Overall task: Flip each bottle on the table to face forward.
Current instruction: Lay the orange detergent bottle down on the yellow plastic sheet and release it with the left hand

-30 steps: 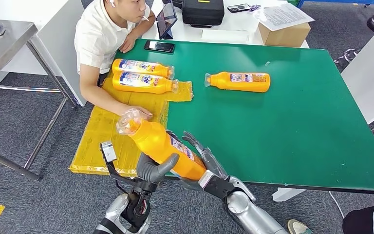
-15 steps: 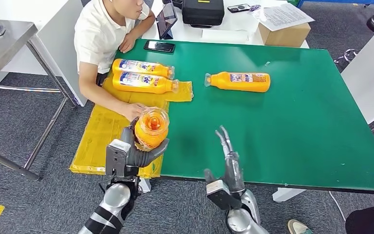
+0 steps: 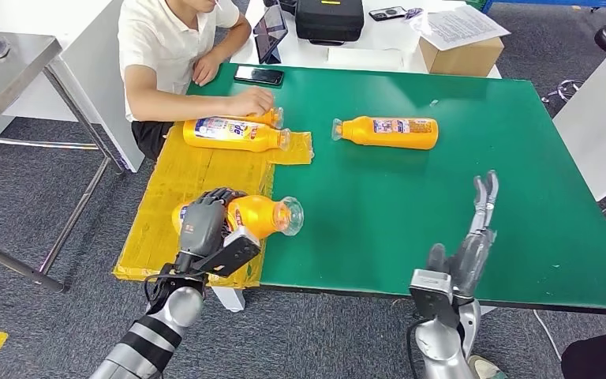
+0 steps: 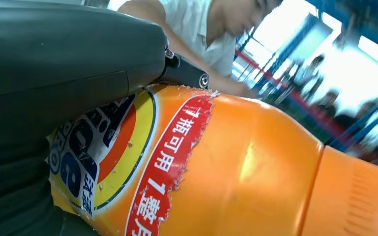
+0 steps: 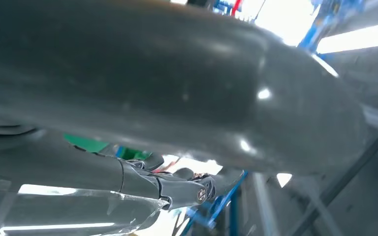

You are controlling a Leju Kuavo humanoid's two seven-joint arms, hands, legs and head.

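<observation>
Left hand (image 3: 203, 223), fingers (image 3: 215, 199) wrapped over the body of the orange plastic detergent bottle (image 3: 256, 215), which is now held on its side in the air above the seam between the yellow padded mat (image 3: 166, 197) and the green table (image 3: 442, 197), clear cap end pointing away from the fingers toward the table's middle. Half a second earlier the same bottle stood upright in this grip; turning it on its side suggests this flip is nearly finished, pending release. Right hand (image 3: 467, 237), raised well apart from the bottle, fingers spread and holding nothing, has risen and moved out to the right.

The left wrist view shows the printed label (image 4: 128, 162) turned toward the palm, its torn edge visible. The head view shows two more orange bottles (image 3: 233, 133) under a seated person's hand (image 3: 248, 103), and a third orange bottle (image 3: 388, 131) lying beyond the fingers.
</observation>
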